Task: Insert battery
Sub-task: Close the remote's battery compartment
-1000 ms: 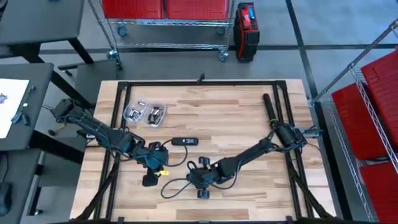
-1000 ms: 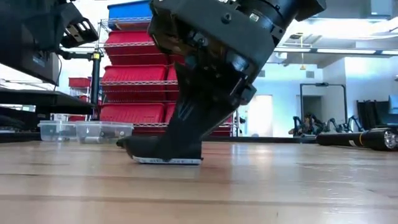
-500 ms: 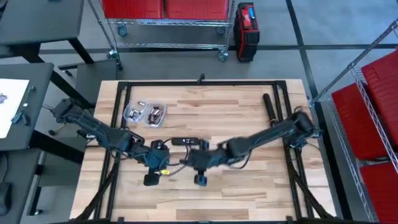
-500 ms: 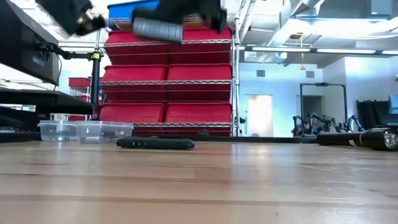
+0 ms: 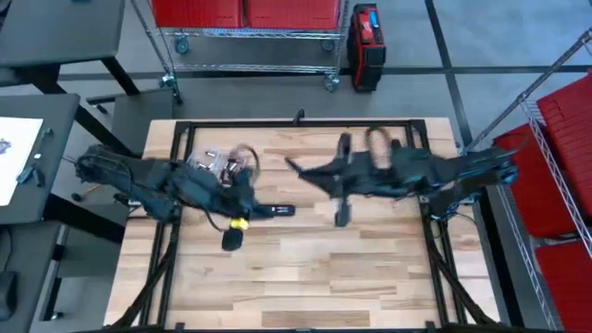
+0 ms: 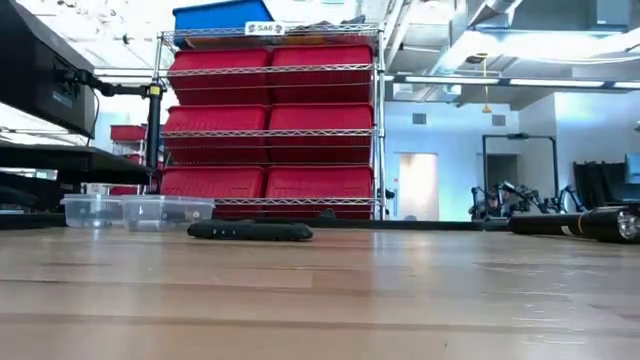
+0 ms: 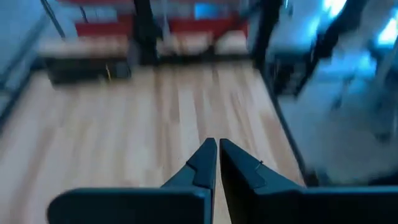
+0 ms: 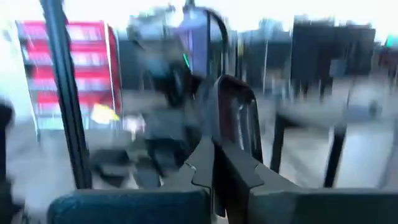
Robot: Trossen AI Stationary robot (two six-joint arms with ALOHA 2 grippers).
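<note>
Remote (image 6: 250, 231) flat on table (image 6: 320, 300), no legible label.

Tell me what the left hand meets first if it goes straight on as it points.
Probably nothing, though depth is unclear: the left hand points over bare table; a dark object lies aside.

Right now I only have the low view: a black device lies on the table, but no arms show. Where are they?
Observer: Both are up above your frame. The left hand hangs close to the black device, on the side nearer the front edge.
Operator: Holding anything?
Observer: No, its fingers are shut on nothing.
Operator: And the right?
Observer: The right hand is over the middle of the table, and I can't tell whether it carries anything.
</note>
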